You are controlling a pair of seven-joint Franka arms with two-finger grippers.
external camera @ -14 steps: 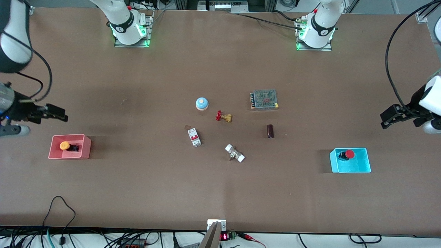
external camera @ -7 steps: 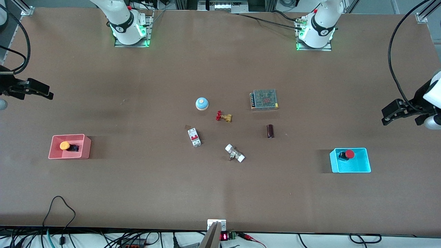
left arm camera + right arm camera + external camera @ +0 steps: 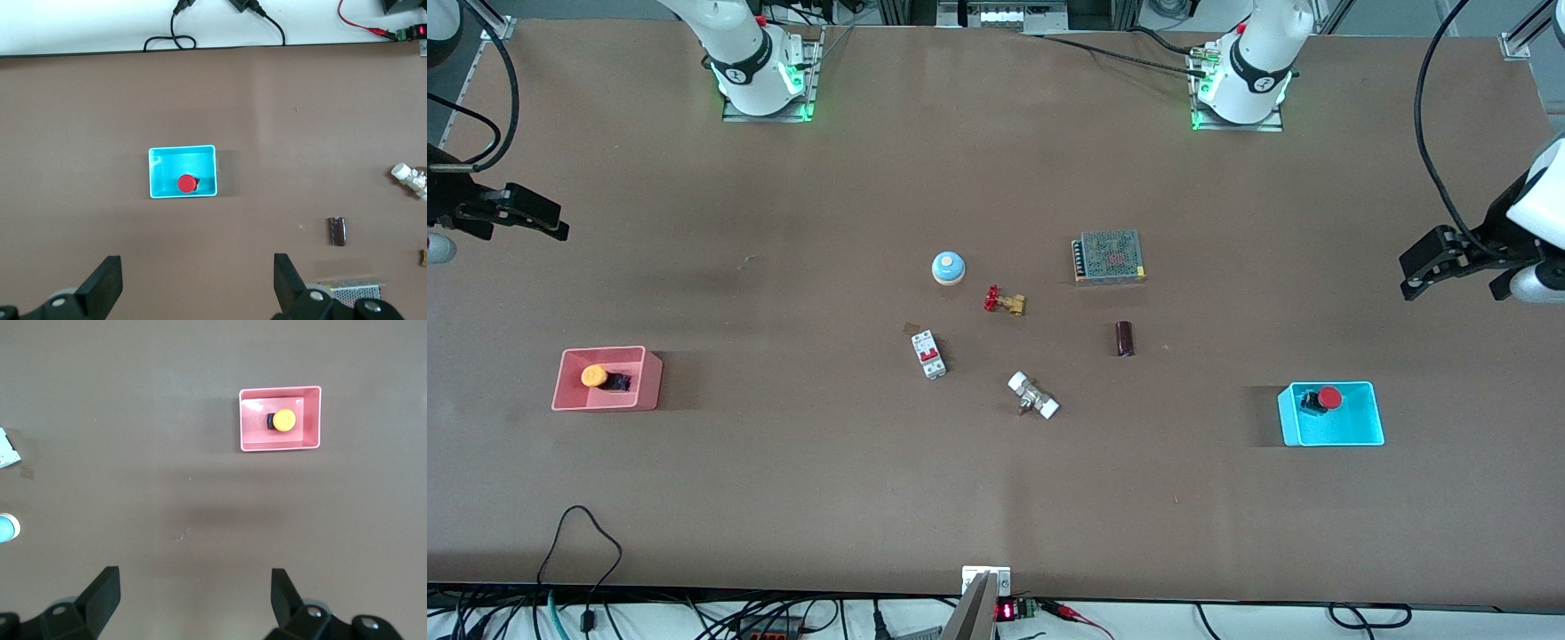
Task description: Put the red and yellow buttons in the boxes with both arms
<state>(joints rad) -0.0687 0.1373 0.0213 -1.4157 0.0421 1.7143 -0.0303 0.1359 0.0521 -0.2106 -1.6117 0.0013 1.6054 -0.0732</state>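
- Front view: the yellow button [image 3: 593,376] lies inside the pink-red box [image 3: 569,396] at the right arm's end of the table; the red button [image 3: 1328,397] lies inside the cyan box [image 3: 1356,434] at the left arm's end.
- Front view: the right gripper [image 3: 532,213] hangs over bare table near the edge at its own end, well apart from the pink-red box. The left gripper [image 3: 1427,265] hangs over bare table near the edge at its end, well apart from the cyan box. Neither holds anything.
- Front view: mid-table lie a blue-domed button [image 3: 949,267], a brass valve [image 3: 1005,301] with a red handwheel, a white circuit breaker [image 3: 928,354] with a red toggle, a white-ended fitting [image 3: 1033,396], a dark cylinder [image 3: 1125,338] and a mesh-covered power supply [image 3: 1109,257]. No writing on any of them can be read.
- Left wrist view: the fingers [image 3: 107,287] stand wide apart and empty; the red button [image 3: 187,183] sits in the cyan box [image 3: 160,163], touching neither finger.
- Right wrist view: the fingers [image 3: 103,590] stand wide apart and empty; the yellow button [image 3: 284,420] sits in the pink-red box [image 3: 280,444]. No label is legible.
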